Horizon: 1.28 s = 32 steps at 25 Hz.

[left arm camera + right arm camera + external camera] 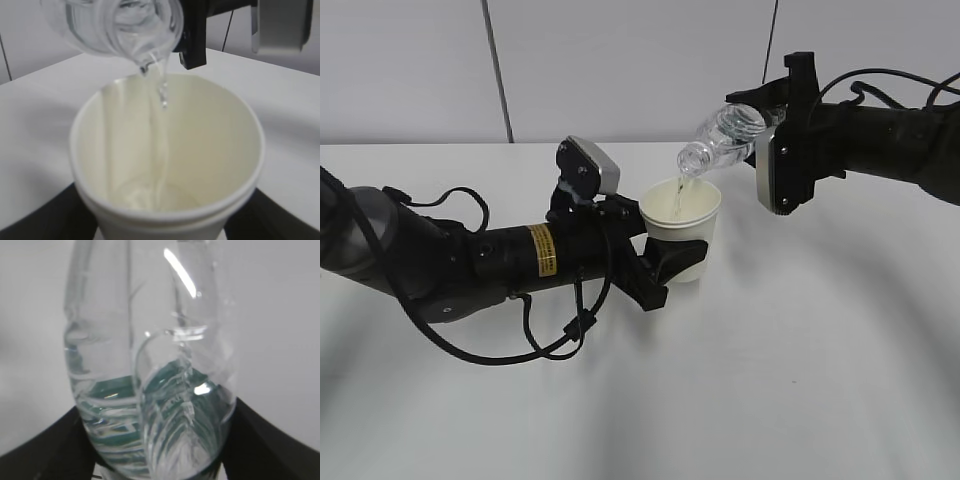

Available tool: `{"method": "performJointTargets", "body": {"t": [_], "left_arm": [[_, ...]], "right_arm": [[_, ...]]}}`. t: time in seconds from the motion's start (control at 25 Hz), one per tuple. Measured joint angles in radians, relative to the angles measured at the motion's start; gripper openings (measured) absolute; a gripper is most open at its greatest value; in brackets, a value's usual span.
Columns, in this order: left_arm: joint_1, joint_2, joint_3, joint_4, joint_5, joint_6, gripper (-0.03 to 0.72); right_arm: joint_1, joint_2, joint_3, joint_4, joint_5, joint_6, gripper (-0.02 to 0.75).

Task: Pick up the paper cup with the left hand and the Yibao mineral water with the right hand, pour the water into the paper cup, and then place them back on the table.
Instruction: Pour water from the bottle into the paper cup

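My left gripper (670,262) is shut on the cream-white paper cup (682,232) and holds it upright near the middle of the white table (800,380). In the left wrist view the cup (200,150) fills the frame, with black fingers (42,215) at both lower corners. My right gripper (760,110) is shut on the clear Yibao mineral water bottle (728,132), tilted with its open neck down and to the left over the cup's rim. A thin stream of water (161,95) falls into the cup. The right wrist view shows the ribbed bottle (150,390) and its green label up close.
A grey panelled wall (620,60) stands behind the table. The left arm with its yellow sticker (544,250) and looping cables lies across the left half of the table. The right arm reaches in from the upper right.
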Motion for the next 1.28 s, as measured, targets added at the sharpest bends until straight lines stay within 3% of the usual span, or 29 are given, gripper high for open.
{"method": "performJointTargets", "body": {"t": [1.28], "left_arm": [[0.000, 0.000, 0.000, 0.000, 0.004, 0.000, 0.433]], "right_arm": [[0.000, -0.004, 0.000, 0.000, -0.023, -0.027, 0.490]]}}
